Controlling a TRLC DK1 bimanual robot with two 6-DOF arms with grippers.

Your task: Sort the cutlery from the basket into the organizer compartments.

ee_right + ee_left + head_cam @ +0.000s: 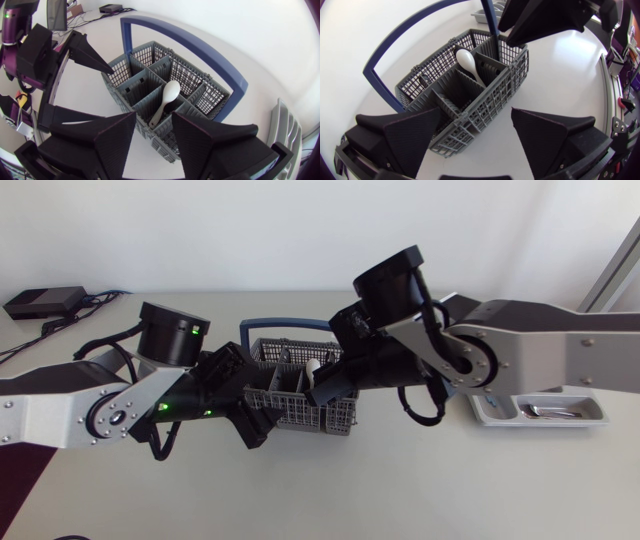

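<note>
Right gripper (154,129), 2 fingers open, hovers above the grey mesh plastic basket with a blue hoop handle (131,75). The white plastic spoon (169,95) leans just ahead of them. Best to descend straight and pinch its handle clear of the dividers. Left gripper (476,122), also open, straddles the basket's end.

Light falls bright and even over my table (400,490), so my arms throw only faint, soft shadows beneath them. In both wrist views the white top glares almost blank, perhaps from daylight at one side. My black fingers (405,135) swallow detail. The basket (142,82) bows with the fisheye, and the edges darken.
</note>
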